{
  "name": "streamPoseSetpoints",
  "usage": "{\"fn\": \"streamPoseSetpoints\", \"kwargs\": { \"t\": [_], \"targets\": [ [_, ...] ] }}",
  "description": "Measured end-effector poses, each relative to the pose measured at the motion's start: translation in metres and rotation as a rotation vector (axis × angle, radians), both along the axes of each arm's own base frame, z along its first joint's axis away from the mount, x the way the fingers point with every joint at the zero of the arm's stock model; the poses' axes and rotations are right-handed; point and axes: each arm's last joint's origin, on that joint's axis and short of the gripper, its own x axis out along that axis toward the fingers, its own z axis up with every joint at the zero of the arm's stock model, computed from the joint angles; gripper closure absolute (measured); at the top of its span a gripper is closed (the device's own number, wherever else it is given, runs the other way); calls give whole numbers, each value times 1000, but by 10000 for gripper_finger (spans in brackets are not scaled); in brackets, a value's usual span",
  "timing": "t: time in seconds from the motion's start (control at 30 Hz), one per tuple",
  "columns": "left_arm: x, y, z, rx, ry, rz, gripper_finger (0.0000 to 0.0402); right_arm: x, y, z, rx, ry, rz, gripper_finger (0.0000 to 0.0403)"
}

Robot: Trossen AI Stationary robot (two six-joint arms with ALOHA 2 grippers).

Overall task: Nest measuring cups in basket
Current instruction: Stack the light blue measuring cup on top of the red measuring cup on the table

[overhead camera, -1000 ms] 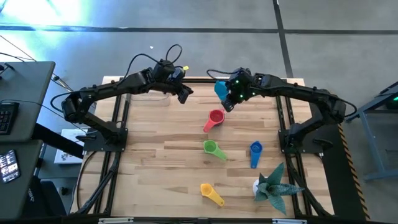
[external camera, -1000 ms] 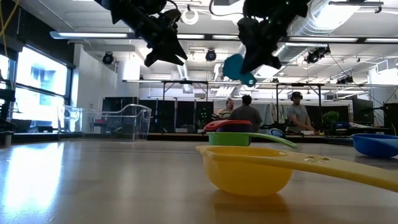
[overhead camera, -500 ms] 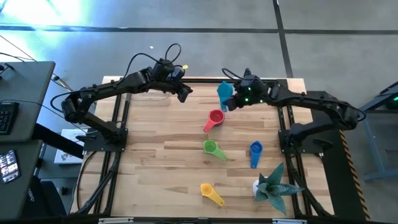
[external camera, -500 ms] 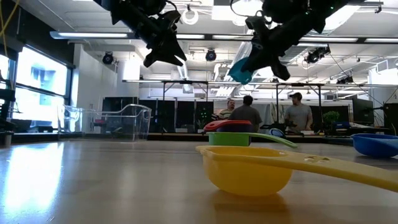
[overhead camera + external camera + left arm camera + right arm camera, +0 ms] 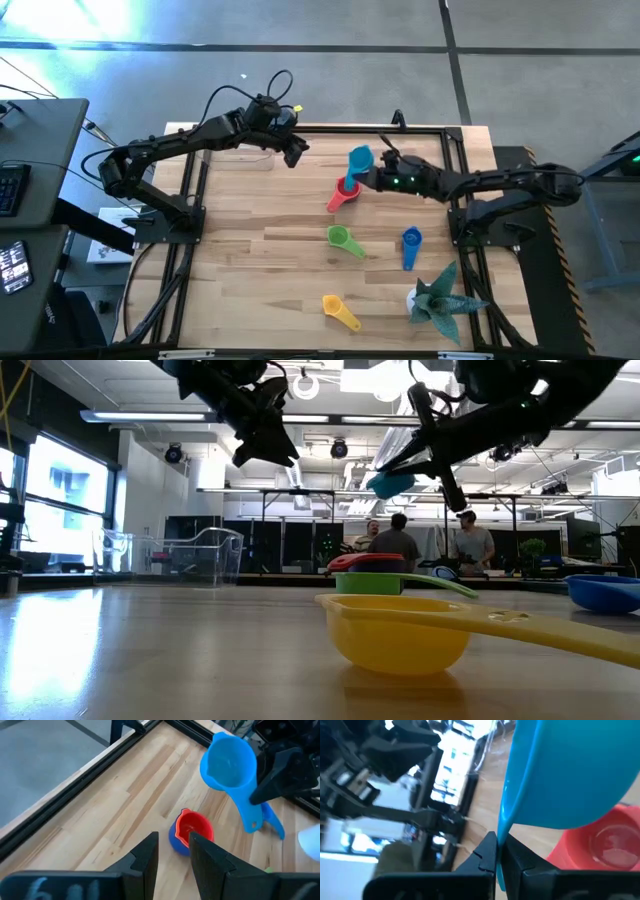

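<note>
Carrying the light blue cup (image 5: 359,158) by its handle, the right gripper (image 5: 377,176) has its fingers pressed together on that handle and holds the cup in the air just above the red cup (image 5: 346,189), a little toward 12 o'clock of table centre. In the left wrist view the light blue cup (image 5: 229,762) hangs mouth-up over the red cup (image 5: 195,827), and a dark blue rim shows under the red one, so the red looks already stacked in another cup; I can't tell more than that. Left gripper (image 5: 297,150) hovers at about 11 o'clock, near the clear basket (image 5: 240,155), fingers slightly apart with nothing between them. Green cup (image 5: 340,238) sits near centre, a blue cup (image 5: 411,240) at 3 o'clock of it, yellow cup (image 5: 336,307) toward 6 o'clock, all loose on the table. A teal spiky plant figure (image 5: 438,298) stands at about 5 o'clock, not part of the job. My read: step in hand is the nesting, with the light blue cup in transit over the red stack. Next move probably calls for lining the bowl up over the red cup's mouth, lowering it level, then letting go of the handle. Risk is a tilted drop that knocks the red cup aside. The stack isn't in the basket yet, and several cups remain.
</note>
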Motion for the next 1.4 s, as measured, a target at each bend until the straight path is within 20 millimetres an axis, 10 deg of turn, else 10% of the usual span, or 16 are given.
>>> {"fn": "streamPoseSetpoints", "kwargs": {
  "t": [0.7,1.4],
  "targets": [
    [-3,-1,-4,88,74,-91,304,2,61,-34,230,-109,-128,403],
    [-3,-1,-4,126,82,-120,304,32,59,-82,358,-226,-155,403]
  ]
}}
